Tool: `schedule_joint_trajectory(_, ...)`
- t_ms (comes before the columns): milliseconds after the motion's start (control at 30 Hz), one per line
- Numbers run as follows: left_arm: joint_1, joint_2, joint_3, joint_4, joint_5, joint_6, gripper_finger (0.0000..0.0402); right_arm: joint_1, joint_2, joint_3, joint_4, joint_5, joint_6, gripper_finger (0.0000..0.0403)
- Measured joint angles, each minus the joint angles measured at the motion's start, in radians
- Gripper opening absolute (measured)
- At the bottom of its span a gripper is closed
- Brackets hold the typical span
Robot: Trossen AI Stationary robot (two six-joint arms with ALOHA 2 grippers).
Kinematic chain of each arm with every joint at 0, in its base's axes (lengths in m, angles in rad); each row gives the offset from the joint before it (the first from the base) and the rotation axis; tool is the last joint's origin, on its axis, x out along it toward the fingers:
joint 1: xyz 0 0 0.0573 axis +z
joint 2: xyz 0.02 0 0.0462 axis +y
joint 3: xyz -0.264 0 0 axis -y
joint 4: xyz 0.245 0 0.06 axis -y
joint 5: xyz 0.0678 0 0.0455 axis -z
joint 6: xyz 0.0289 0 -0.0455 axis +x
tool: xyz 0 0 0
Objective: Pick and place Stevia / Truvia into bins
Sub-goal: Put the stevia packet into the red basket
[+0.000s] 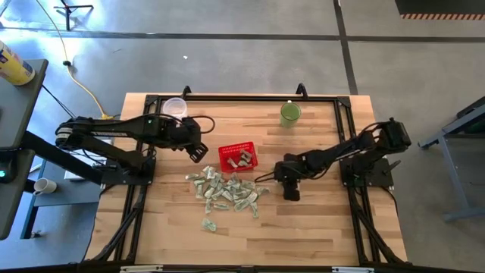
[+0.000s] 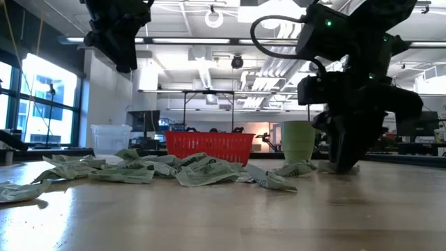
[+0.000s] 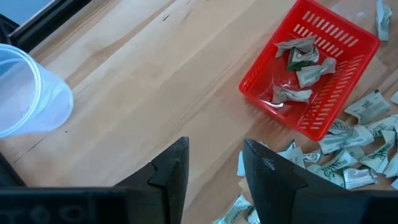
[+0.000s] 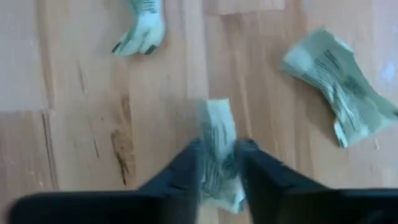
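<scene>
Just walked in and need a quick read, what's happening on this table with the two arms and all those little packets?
The right gripper is down at the table, its fingers pinching one sachet at the right edge of the pile of green and white sachets. The left gripper hangs open above the table beside the red basket, which already holds a few sachets. Most are not yet binned.

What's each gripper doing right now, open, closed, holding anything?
Left gripper: open, empty, raised beside the red basket.
Right gripper: shut on a sachet, down at the table.
</scene>
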Motion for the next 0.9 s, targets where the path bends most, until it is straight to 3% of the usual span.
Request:
schedule_joint_trajectory(100, 0.0, 0.0, 0.0, -0.001, 0.0, 0.001, 0.0182, -0.027, 0.003, 0.058, -0.037, -0.002, 0.09, 0.0015)
schedule_joint_trajectory(233, 0.0, 0.0, 0.0, -0.003, 0.044, 0.048, 0.0182, -0.063, -0.008, 0.199, 0.011, 0.025, 0.066, 0.0025)
schedule_joint_trajectory(367, 0.0, 0.0, 0.0, -0.015, 0.055, 0.091, 0.0182, -0.133, 0.005, 0.357, 0.023, 0.028, -0.076, 0.001)
schedule_joint_trajectory(467, 0.0, 0.0, -0.001, -0.05, 0.057, 0.12, 0.0182, -0.191, 0.063, 0.447, 0.027, -0.034, -0.174, 0.0008)
schedule_joint_trajectory(600, 0.0, -0.005, -0.057, -0.051, 0.095, 0.125, 0.0182, -0.254, 0.208, 0.522, 0.018, -0.247, -0.178, 0.003)
schedule_joint_trajectory(700, -0.007, -0.011, -0.127, -0.047, 0.135, 0.073, 0.0182, -0.263, 0.295, 0.583, 0.02, -0.308, -0.165, 0.006)
schedule_joint_trajectory(800, -0.047, -0.009, -0.203, -0.026, 0.168, 0.02, 0.0182, -0.257, 0.326, 0.641, 0.013, -0.317, -0.175, 0.0105)
schedule_joint_trajectory(900, -0.112, -0.01, -0.262, 0.028, 0.222, 0.004, 0.0182, -0.251, 0.322, 0.677, -0.045, -0.242, -0.217, 0.0158)
